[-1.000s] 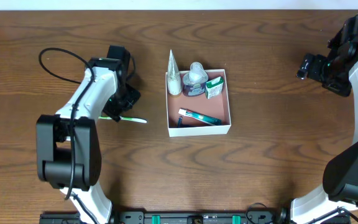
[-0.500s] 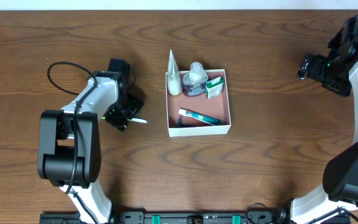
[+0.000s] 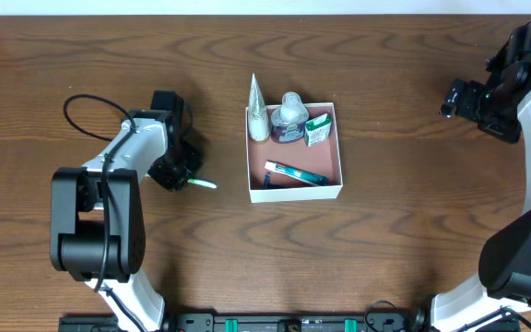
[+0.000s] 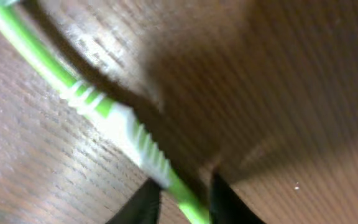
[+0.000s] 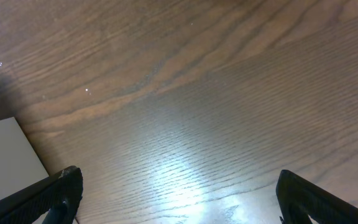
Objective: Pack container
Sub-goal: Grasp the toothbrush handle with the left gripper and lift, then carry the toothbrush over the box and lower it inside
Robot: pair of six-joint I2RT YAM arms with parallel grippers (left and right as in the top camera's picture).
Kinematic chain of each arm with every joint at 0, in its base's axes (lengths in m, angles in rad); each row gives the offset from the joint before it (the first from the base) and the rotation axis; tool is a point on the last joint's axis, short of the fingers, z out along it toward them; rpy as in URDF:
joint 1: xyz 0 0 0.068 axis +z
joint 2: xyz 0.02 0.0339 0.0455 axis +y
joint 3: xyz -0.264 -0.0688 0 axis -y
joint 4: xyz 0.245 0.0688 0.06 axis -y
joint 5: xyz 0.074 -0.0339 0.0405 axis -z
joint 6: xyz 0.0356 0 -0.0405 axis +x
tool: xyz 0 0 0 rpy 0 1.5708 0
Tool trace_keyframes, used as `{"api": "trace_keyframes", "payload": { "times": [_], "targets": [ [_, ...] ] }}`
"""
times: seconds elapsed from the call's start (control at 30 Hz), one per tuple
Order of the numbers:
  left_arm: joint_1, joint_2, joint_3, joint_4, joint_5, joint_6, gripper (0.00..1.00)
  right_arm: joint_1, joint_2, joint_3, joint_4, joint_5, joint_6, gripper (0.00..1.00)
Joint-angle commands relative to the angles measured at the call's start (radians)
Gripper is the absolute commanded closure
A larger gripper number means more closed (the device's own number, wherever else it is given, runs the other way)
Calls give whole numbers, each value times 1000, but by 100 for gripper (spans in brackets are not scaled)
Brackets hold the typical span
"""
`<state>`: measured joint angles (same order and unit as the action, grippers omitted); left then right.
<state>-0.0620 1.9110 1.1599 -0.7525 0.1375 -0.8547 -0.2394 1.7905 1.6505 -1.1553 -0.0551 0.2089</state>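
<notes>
The container (image 3: 332, 189) is a white box with a reddish-brown bottom at the table's middle. It holds a bottle (image 3: 290, 115), a small green carton (image 3: 318, 129) and a blue and red tube (image 3: 293, 172). A silver cone-shaped tube (image 3: 257, 109) leans over its far left corner. A green toothbrush (image 3: 201, 183) lies on the wood left of the container. My left gripper (image 3: 175, 173) is down on it, and its jaws (image 4: 184, 202) are closing round the green handle (image 4: 98, 106). My right gripper (image 3: 452, 97) is open and empty (image 5: 179, 186) far to the right.
The left arm's black cable (image 3: 86, 101) loops over the table at the far left. A flat white corner (image 5: 5, 155) shows at the left edge of the right wrist view. Bare wood lies between the container and the right arm.
My left gripper has moved toward me and down onto the green toothbrush, covering most of its handle. The brush has shifted slightly. The right arm has not moved.
</notes>
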Motion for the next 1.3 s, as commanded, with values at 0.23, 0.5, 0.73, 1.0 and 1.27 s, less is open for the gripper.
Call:
{"api": "trace_keyframes", "payload": {
  "times": [0.23,0.5,0.73,1.0,1.27],
  "targets": [
    [6,36,-33,26,-26,218,94,-5,-16,17,-1,3,4,1],
    [6,8,11,-33,-17,392,94,-5,-16,17,-1,3,4,1],
    [6,-161,116,-153,-16,530,94,-5,-16,17,-1,3,4,1],
    [-61,-473,133,-56,166,850,94,-5,-16,17,-1,3,4,1],
    [-293,-630,133,-27,165,1326,94,-5,-16,17,-1,3,4,1]
  ]
}}
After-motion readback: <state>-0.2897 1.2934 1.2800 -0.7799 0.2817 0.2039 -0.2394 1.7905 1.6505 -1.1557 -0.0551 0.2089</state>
